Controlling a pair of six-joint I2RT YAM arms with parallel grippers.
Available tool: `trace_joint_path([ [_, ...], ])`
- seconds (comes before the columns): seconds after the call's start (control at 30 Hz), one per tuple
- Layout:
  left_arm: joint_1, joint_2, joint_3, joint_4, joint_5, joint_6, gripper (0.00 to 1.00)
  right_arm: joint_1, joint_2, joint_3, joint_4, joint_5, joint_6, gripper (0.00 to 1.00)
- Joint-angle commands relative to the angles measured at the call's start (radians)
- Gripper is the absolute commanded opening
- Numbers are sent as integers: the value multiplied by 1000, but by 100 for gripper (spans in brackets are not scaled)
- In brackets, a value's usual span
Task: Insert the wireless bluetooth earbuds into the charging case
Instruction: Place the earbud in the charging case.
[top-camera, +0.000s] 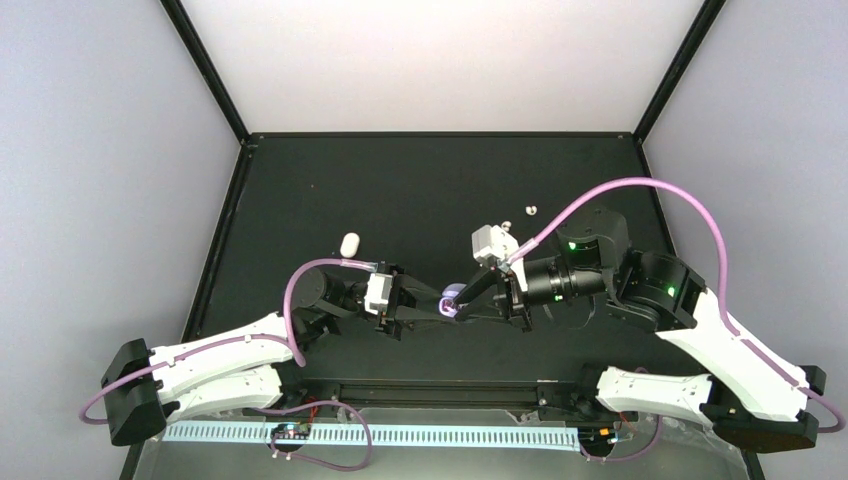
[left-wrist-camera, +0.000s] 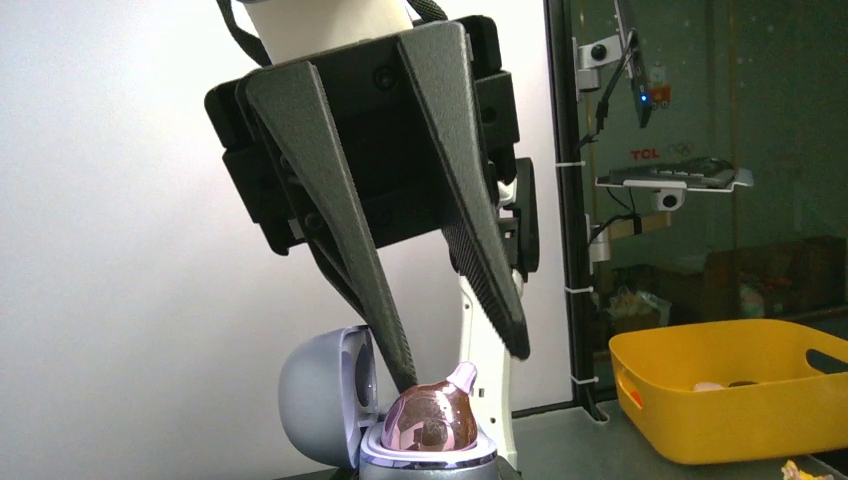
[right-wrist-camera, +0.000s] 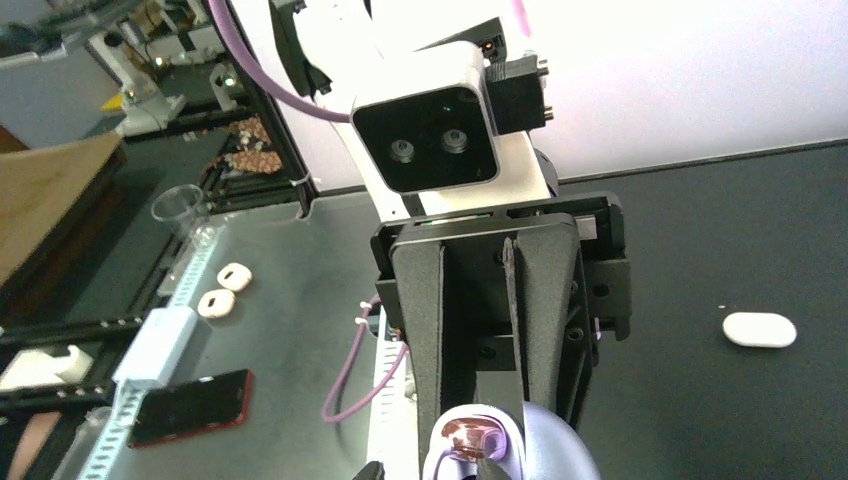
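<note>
The purple charging case (top-camera: 452, 300) is held up between the two arms with its lid (left-wrist-camera: 325, 395) swung open. My left gripper (top-camera: 438, 308) is shut on the case's base; the right wrist view shows its fingers (right-wrist-camera: 455, 330) closing on it. A glossy purple earbud (left-wrist-camera: 432, 420) sits in the case's top socket, also visible as the earbud (right-wrist-camera: 468, 440). My right gripper (left-wrist-camera: 462, 367) hangs over it with jaws apart: one fingertip touches the bud, the other stands clear. A small white earbud (top-camera: 531, 210) lies far back on the table.
A white oval case (top-camera: 349, 243) lies shut on the black table, left of the arms' meeting point, and shows as the white case (right-wrist-camera: 759, 329). A yellow bin (left-wrist-camera: 740, 400) stands beyond the table. A red phone (right-wrist-camera: 190, 405) lies off the table's near side.
</note>
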Motion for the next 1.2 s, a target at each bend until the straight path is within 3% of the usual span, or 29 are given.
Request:
trace_joint_path([
  [0.0, -9, 2, 28, 48, 0, 7, 2, -3, -6, 44, -1, -8, 8, 25],
  [0.23, -10, 14, 3, 71, -50, -35, 2, -3, -22, 114, 4, 32, 19, 36],
  [0.4, -10, 24, -15, 114, -90, -86, 2, -3, -71, 92, 36, 233, 11, 44],
  [0.43, -10, 25, -15, 115, -90, -90, 1, -3, -72, 82, 41, 272, 12, 48],
  [0.6, -10, 19, -7, 91, -90, -81, 1, -4, -42, 59, 20, 294, 5, 84],
  [0.7, -9, 15, -5, 82, -95, -78, 1, -4, -41, 42, 23, 295, 1, 99],
  [1.17, -9, 8, 5, 72, -88, -70, 2, -3, -16, 10, -17, 362, -31, 100],
])
